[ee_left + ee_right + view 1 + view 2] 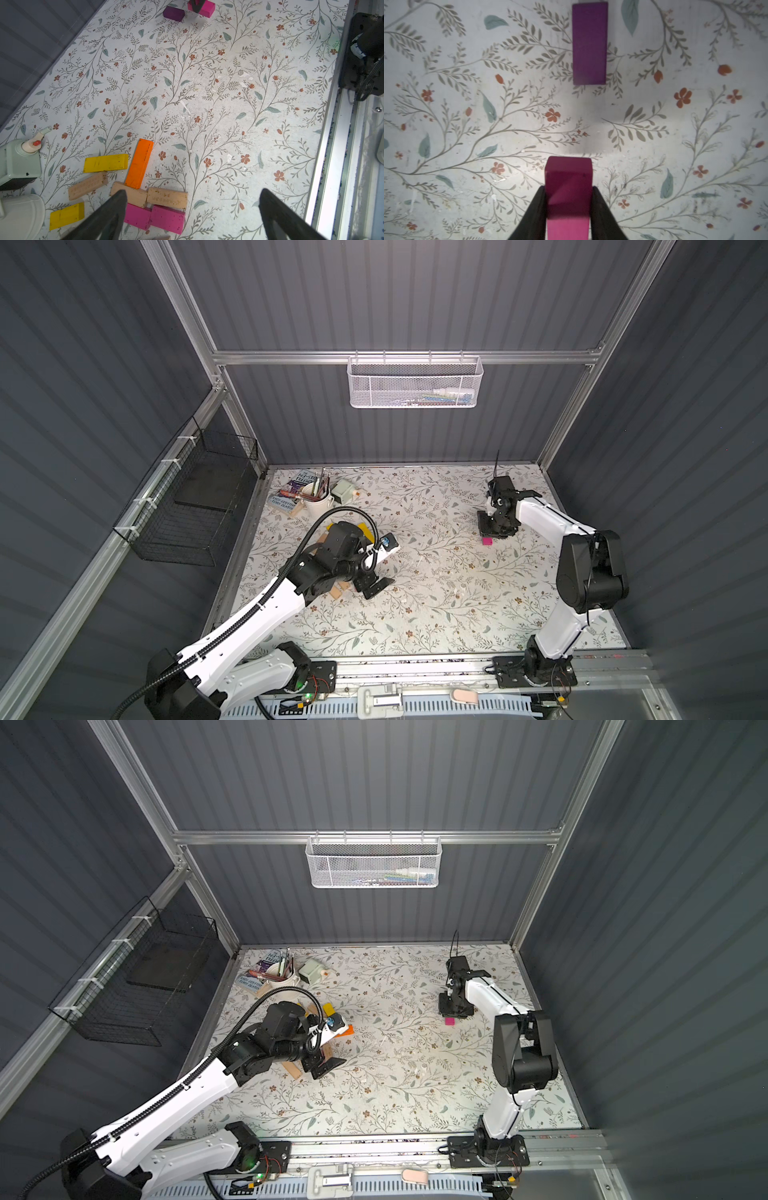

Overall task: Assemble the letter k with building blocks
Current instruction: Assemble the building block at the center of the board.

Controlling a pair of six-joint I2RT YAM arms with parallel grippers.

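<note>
While the right gripper [568, 189] pinches the pink block [568, 172] by its long sides, that block points end-on at the purple block [589, 43]. The purple block lies flat on the table [436, 605], a gap away. Risks, as judged: too long a push shunts the purple one, and an uneven release twists the line. Nothing lies between them. The left gripper [193, 192] hangs spread wide over the spare blocks [138, 164], well apart. The cup of brushes [318, 499] stands beyond.

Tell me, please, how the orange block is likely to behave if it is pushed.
The orange block looks rigid and flat-faced, so it should probably slide rather than roll. Lying flat, it seems unlikely to tip. Its end touches a tan block, which would likely shift too.
</note>
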